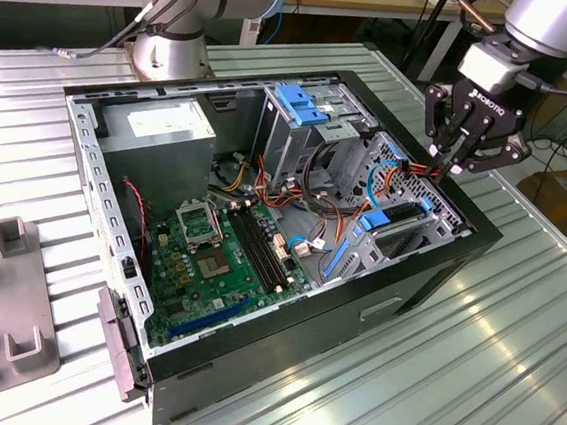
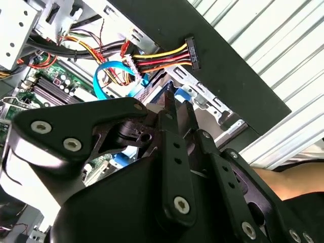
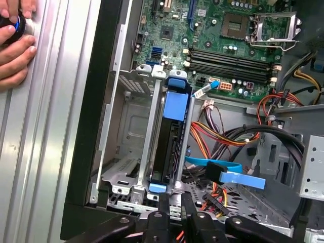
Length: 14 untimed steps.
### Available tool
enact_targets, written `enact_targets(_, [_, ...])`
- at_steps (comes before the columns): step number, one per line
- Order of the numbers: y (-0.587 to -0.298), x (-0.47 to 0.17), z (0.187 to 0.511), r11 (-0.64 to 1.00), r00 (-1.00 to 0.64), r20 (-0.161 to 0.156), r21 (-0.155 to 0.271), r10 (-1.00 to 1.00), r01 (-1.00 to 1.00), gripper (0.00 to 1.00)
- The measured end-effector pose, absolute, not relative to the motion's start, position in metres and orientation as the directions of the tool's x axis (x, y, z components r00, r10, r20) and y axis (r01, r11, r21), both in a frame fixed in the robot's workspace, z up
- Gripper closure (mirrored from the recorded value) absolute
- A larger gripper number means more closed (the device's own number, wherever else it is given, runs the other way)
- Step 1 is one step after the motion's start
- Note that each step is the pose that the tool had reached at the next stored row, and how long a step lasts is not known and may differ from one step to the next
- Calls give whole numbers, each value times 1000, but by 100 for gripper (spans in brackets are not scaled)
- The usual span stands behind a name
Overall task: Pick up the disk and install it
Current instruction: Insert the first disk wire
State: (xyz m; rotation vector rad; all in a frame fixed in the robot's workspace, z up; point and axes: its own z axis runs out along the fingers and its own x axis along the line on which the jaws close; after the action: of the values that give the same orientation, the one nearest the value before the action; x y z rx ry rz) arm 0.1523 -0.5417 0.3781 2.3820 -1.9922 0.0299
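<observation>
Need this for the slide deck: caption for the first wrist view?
Gripper hovering over the blue-railed disk standing on edge in the open case's drive cage.

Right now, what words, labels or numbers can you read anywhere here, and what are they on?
Gripper: a maker's logo in white letters, nothing else.
White label on the grey box: too small to read.
Green circuit board: markings too small to read.

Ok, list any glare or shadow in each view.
Exterior view: white glare streaks the ribbed metal table near the case. First wrist view: the disk lies dark in its shadowed bay, the motherboard evenly lit. Second wrist view: the gripper is a dark mass against the bright table.
</observation>
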Motion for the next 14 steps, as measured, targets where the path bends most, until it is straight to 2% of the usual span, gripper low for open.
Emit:
enact_targets(13, [-542,162,377,-403,403,39,16,-914,-915,75])
enact_targets(14, [-542,165,377,-412,412,39,16,-910,-911,69])
